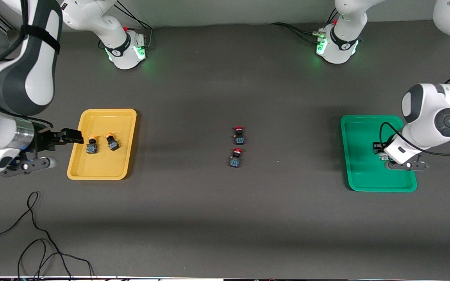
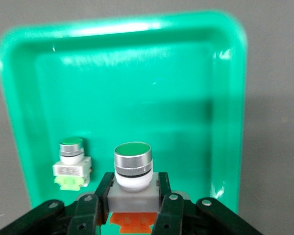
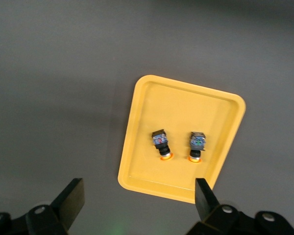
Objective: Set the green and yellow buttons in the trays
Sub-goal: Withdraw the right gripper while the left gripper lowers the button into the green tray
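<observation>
1. The left gripper (image 2: 132, 208) hangs low over the green tray (image 1: 359, 177), jaws clamped on the white-grey body of a green button (image 2: 132, 166). The button is held on its side, its long axis roughly horizontal, straight below the wrist.
2. A second green button (image 2: 72, 164) already lies on its side in the same tray, just beside the held one; whether the held button touches the floor is hard to judge.
3. In the front view the left arm descends from about two o'clock.
4. The right gripper (image 3: 137, 200) moves with jaws wide near the yellow tray (image 1: 77, 171), where two yellow buttons (image 1: 91, 144) lie.
</observation>
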Controlling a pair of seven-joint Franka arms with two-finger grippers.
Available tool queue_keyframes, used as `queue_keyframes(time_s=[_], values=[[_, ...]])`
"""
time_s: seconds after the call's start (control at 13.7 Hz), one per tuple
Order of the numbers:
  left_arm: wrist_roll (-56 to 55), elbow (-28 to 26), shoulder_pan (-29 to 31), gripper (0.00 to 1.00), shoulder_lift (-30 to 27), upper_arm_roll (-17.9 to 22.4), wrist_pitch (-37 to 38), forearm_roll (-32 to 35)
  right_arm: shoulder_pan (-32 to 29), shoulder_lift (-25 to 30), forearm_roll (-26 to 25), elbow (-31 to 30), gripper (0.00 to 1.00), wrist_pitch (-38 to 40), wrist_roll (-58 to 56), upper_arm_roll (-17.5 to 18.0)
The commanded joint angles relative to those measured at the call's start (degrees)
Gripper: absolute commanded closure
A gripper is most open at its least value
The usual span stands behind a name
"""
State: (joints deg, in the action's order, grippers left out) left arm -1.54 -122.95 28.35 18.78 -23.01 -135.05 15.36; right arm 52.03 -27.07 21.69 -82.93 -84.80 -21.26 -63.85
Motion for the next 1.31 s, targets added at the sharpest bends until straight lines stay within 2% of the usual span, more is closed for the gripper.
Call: queue_keyframes(time_s=[0.0, 0.15, 0.36, 0.66, 0.8, 0.88, 0.95, 1.02, 1.24], values=[[0.4, -2.8, 2.8, 1.00, 2.0, -0.7, -5.0, 3.7, -0.8, 6.5, -6.7, 0.1, 0.00, 1.0, 7.3, 4.8], [0.4, -2.6, 4.7, 1.00, 5.8, 0.4, -7.4, 6.7, -5.9, 11.1, -12.2, -0.5, 0.00, 0.7, 12.2, 13.1], [0.4, -2.6, 5.2, 1.00, 7.9, 2.3, -10.7, 9.8, -18.0, 17.0, -17.8, -3.6, 0.00, -0.6, 16.9, 28.6], [-0.4, -2.6, 5.2, 1.00, 8.0, 2.3, -10.6, 9.8, -38.4, 24.2, -20.5, -11.5, 0.00, -5.3, 17.2, 48.3], [-0.4, -2.6, 5.0, 1.00, 8.2, 2.3, -10.5, 9.8, -47.0, 26.8, -20.5, -14.4, 0.00, -6.8, 17.2, 55.4], [0.0, -2.5, 5.0, 0.60, 8.3, 2.3, -10.5, 9.9, -50.2, 27.3, -20.5, -14.6, 0.00, -6.8, 17.2, 58.3], [-0.2, -2.1, 5.0, 0.04, 8.2, 2.2, -9.7, 9.8, -52.3, 27.4, -20.5, -14.5, 0.00, -6.7, 17.1, 59.8], [-0.2, -2.0, 4.8, 0.00, 7.7, 2.2, -9.5, 9.8, -52.4, 27.4, -20.6, -14.4, 0.00, -6.6, 17.1, 59.7], [0.5, -1.5, 5.2, 0.00, 4.4, 1.8, -6.1, 9.6, -52.2, 27.5, -22.4, -13.4, 0.00, -6.2, 17.2, 59.6]])
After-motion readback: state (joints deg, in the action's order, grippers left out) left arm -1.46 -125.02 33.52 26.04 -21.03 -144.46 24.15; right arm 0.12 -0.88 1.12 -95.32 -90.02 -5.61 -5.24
